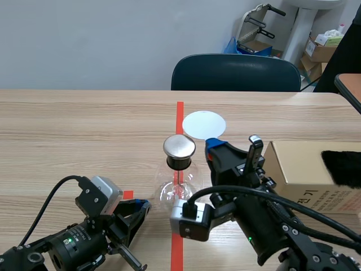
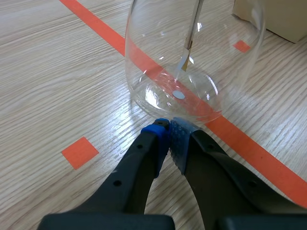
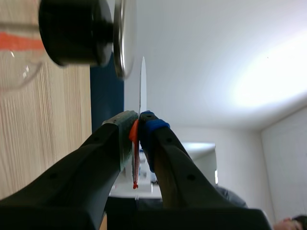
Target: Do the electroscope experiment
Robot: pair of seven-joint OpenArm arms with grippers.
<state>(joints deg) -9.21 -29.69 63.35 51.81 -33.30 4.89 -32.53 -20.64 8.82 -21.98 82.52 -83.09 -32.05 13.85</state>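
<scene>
The electroscope, a clear glass flask (image 1: 176,191) with a black stopper and a round metal cap (image 1: 179,146), stands on the orange tape line at the table's middle. My right gripper (image 1: 215,145) is shut on a thin white disc (image 1: 203,124) and holds it just behind and to the right of the cap. In the right wrist view the disc (image 3: 142,84) shows edge-on between the pads (image 3: 125,128), a narrow gap from the metal cap (image 3: 123,40). My left gripper (image 2: 169,132) is shut on nothing, with its tips at the base of the flask (image 2: 158,57). A foil strip (image 2: 185,61) hangs inside.
A cardboard box (image 1: 304,169) sits at the right with a black furry cloth (image 1: 342,167) on it. A dark blue chair (image 1: 236,72) stands behind the far table edge. Small orange tape squares (image 2: 79,152) mark the wood near my left gripper.
</scene>
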